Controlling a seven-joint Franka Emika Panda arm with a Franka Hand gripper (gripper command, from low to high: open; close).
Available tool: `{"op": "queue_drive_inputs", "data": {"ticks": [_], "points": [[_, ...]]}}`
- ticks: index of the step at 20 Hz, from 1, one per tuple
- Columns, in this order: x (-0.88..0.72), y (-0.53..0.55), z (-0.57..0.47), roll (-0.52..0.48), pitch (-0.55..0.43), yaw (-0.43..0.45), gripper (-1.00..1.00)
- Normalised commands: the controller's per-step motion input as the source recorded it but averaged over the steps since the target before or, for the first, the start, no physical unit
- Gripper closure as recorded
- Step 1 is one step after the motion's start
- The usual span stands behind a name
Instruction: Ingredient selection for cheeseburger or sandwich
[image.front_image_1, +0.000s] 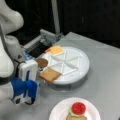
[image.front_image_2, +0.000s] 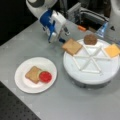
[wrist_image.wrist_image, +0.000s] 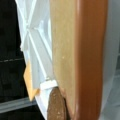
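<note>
At the tray's left edge in a front view, the gripper (image.front_image_1: 39, 74) sits level with a toast (image.front_image_1: 50, 74) that overhangs the tray (image.front_image_1: 80, 70) rim. The fingers stand spread, not pinching the toast. Wrist view is filled by the toast (wrist_image.wrist_image: 75, 57) seen edge-on, very close, so the gripper is at least right against it.

Other ingredients in the tray: patty (image.front_image_1: 42, 62) in the next compartment, just beside the toast, and cheese (image.front_image_1: 56, 50) at the far side. Remaining compartments look bare.

Sandwich (image.front_image_2: 38, 75) so far lies on the plate (image.front_image_2: 22, 82), near-left of the tray in a front view: toast at the bottom, a sliver of green disc (image.front_image_1: 71, 113), red disc (image.front_image_2: 45, 76) on top, off-centre toward the tray.

Judgement on doing this step well: grip the toast on the overhanging edge, flat and square, not at a corner, so it does not pivot. Keep clear of the patty and the white divider ribs. Risk: the thin piece slips or tilts if pinched too shallow.
</note>
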Motion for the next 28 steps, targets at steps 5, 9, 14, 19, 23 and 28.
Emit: {"op": "queue_drive_inputs", "data": {"ticks": [5, 9, 14, 19, 23, 28], "points": [[0.24, -0.06, -0.15, 0.378, -0.138, 0.076, -1.00], [0.22, -0.06, -0.12, 0.311, -0.130, 0.063, -1.00], [0.20, -0.09, -0.12, 0.253, -0.141, 0.053, -1.00], [0.20, -0.07, -0.14, 0.226, -0.147, 0.044, -1.00], [0.18, -0.07, -0.15, 0.200, -0.143, 0.028, 1.00], [0.16, -0.10, -0.16, 0.164, -0.143, 0.018, 1.00]]}}
